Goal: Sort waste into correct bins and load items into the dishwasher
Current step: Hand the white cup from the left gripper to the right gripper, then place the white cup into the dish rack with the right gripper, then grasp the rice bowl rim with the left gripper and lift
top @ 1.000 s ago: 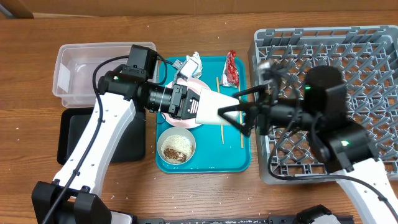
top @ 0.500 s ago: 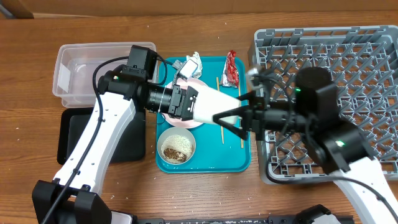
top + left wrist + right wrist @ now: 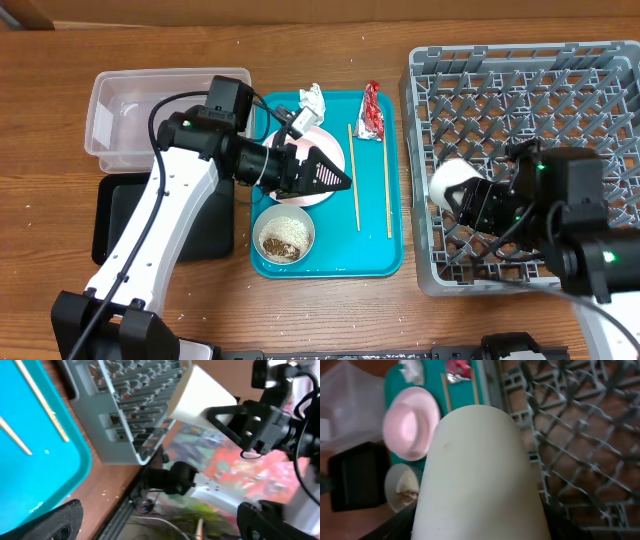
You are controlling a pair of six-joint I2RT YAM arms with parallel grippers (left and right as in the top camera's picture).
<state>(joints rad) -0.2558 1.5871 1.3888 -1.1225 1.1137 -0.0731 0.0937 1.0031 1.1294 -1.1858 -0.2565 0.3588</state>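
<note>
Right gripper (image 3: 462, 195): clamped on the white cup (image 3: 443, 178), one finger on either side of it
White cup: held on its side over the left part of the dish rack (image 3: 560, 100), towards the near edge; whether it touches the pegs cannot be told
Left gripper (image 3: 330, 177): jaws wide apart and holding nothing; in the left wrist view its dark fingers (image 3: 55, 520) sit at opposite bottom corners
Left gripper position: above the pink plate (image 3: 328, 145), pointing towards the rack
Pink plate: on the teal tray (image 3: 370, 240), in its far-left part, partly hidden under the gripper
Chopsticks (image 3: 387, 180): two, lying apart and roughly parallel on the tray, right of the plate
Bowl (image 3: 259, 240): near-left corner of the tray, holding white-and-brown food scraps (image 3: 283, 240)
Tissue (image 3: 312, 98): crumpled, at the tray's far edge
Red-and-white wrapper (image 3: 372, 110): far-right corner of the tray
Clear tub (image 3: 140, 120): on the table (image 3: 330, 310), left of the tray
Black tray (image 3: 115, 215): just in front of the tub, partly under the left arm
</note>
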